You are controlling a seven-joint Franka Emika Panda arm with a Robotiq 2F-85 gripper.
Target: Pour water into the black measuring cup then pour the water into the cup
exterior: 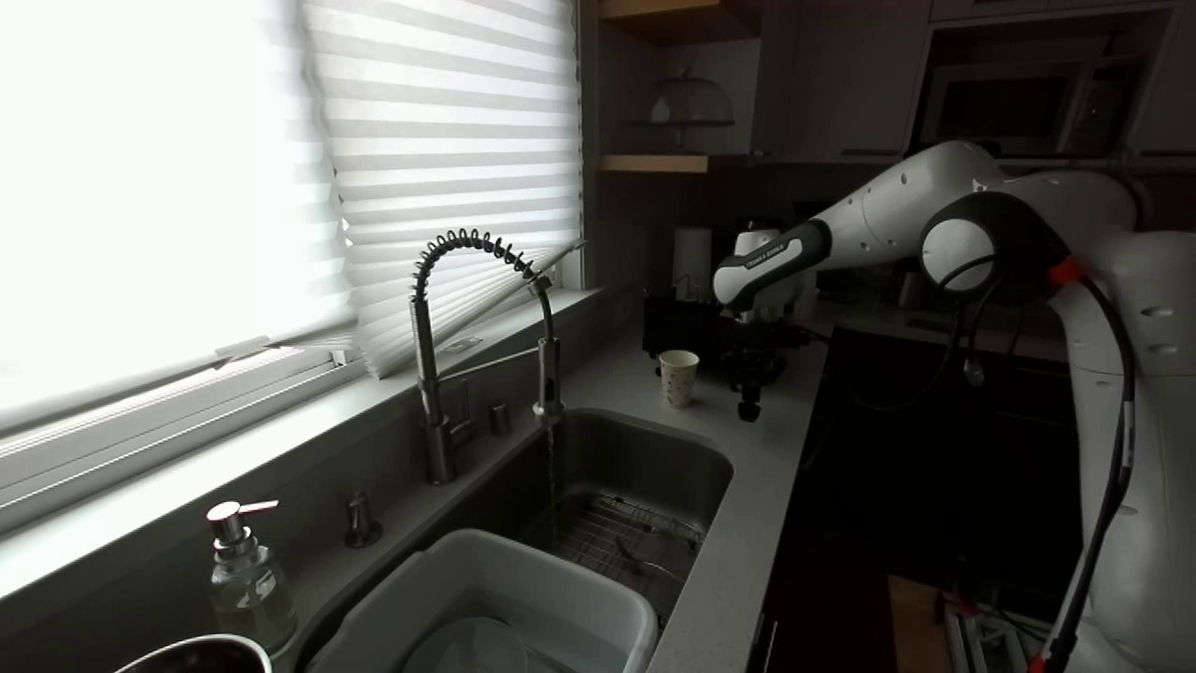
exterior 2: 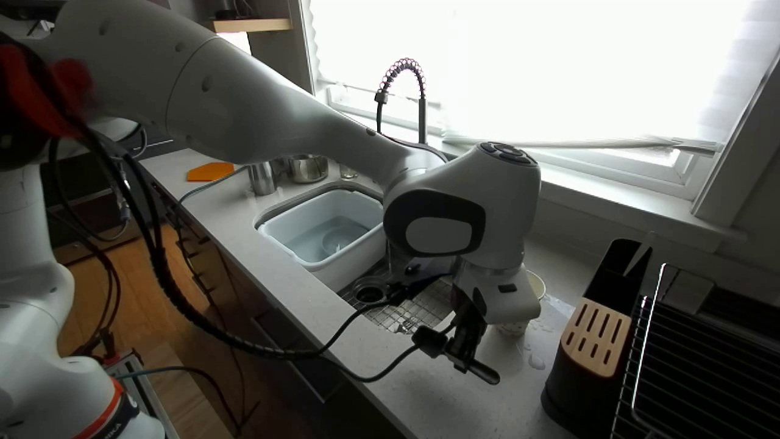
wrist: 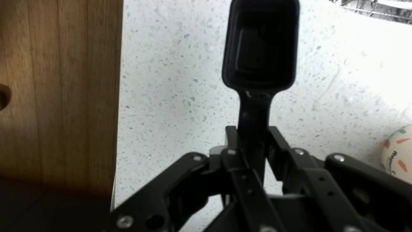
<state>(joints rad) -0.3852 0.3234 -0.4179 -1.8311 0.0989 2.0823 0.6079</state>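
The black measuring cup [wrist: 260, 48] is a small, rectangular-mouthed scoop with a handle. In the wrist view my gripper [wrist: 252, 137] is shut on its handle, with the bowl pointing away from the fingers above the counter. The measuring cup also shows dark in both exterior views [exterior: 748, 409] [exterior 2: 430, 340]. Its inside is too dark to tell whether it holds water. The cup [exterior: 678, 379] is a pale paper cup with small coloured marks, upright on the counter beside my gripper. It is partly hidden behind the hand in an exterior view [exterior 2: 515, 328] and cut off at the right of the wrist view [wrist: 399, 153].
A thin stream of water runs from the coiled tap [exterior: 547, 374] into the sink [exterior: 705, 449]. A grey-white tub [exterior: 561, 584] with water sits in the sink. A utensil holder [exterior 2: 594, 341] and wire rack [exterior 2: 701, 360] stand near the cup. A soap bottle [exterior: 250, 589] stands beside the sink.
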